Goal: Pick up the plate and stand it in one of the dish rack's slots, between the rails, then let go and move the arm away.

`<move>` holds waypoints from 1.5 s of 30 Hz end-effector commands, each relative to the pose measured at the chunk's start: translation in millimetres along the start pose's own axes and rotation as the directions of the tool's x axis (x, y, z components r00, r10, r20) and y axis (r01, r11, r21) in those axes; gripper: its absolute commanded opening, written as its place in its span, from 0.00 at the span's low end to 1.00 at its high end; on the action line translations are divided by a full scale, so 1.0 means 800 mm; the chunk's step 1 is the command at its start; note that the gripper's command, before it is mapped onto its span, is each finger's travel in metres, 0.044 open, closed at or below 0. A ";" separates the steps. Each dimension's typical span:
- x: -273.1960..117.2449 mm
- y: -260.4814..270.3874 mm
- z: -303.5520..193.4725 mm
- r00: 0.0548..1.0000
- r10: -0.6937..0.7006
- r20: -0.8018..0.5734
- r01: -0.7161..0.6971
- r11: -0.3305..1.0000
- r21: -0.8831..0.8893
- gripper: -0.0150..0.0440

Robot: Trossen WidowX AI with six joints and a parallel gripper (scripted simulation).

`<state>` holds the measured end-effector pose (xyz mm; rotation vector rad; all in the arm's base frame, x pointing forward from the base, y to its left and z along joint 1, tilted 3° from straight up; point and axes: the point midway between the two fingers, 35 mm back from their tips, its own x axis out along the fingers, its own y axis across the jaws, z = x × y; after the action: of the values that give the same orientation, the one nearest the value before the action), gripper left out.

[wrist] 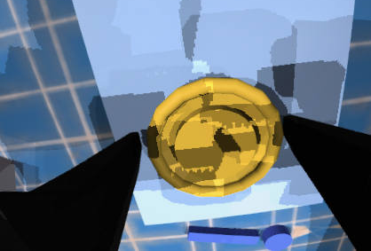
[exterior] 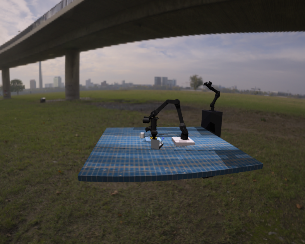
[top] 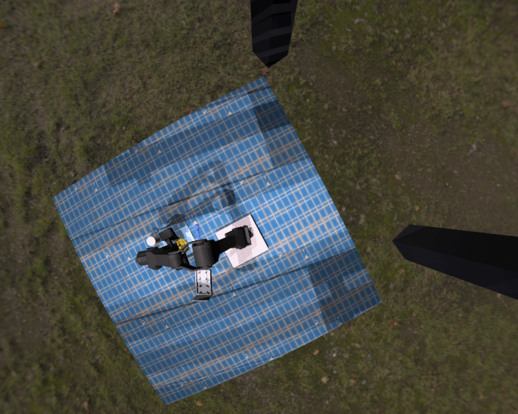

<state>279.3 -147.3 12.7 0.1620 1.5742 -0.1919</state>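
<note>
The yellow round plate (top: 182, 244) (exterior: 151, 138) (wrist: 191, 137) lies flat on a light blue square (top: 189, 232) (wrist: 102, 21). My gripper (exterior: 153, 138) (wrist: 211, 131) is open and points down over the plate. In the wrist view its fingertips stand on either side of the plate's rim, with a small gap at the left; at the right the tip appears close to the rim, and contact cannot be told. The grey dish rack (top: 203, 281) (exterior: 155, 144) stands beside the light blue square with its slots facing up. In the top view the arm hides my fingertips and part of the plate.
A small blue object (top: 196, 230) (exterior: 162, 138) (wrist: 222, 236) lies beside the light blue square, on the side toward the arm's base. A white cup (top: 150, 240) (exterior: 142, 135) stands on its far side. The arm rises from a pale slab (top: 254, 252) (exterior: 177, 142).
</note>
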 end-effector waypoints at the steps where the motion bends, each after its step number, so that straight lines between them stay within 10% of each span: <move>1: 0.003 0.000 -0.003 1.000 -0.004 -0.008 0.004 1.000 -0.005 0.89; 14: 0.003 0.000 -0.003 1.000 -0.004 -0.008 0.004 1.000 -0.005 0.78; 26: -0.048 -0.003 0.011 1.000 -0.004 -0.006 0.004 1.000 -0.005 0.25; 45: -0.148 -0.004 0.021 1.000 -0.003 -0.003 0.003 1.000 -0.006 0.25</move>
<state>294.3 -151.7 117.7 0.1545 1.5863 -0.1829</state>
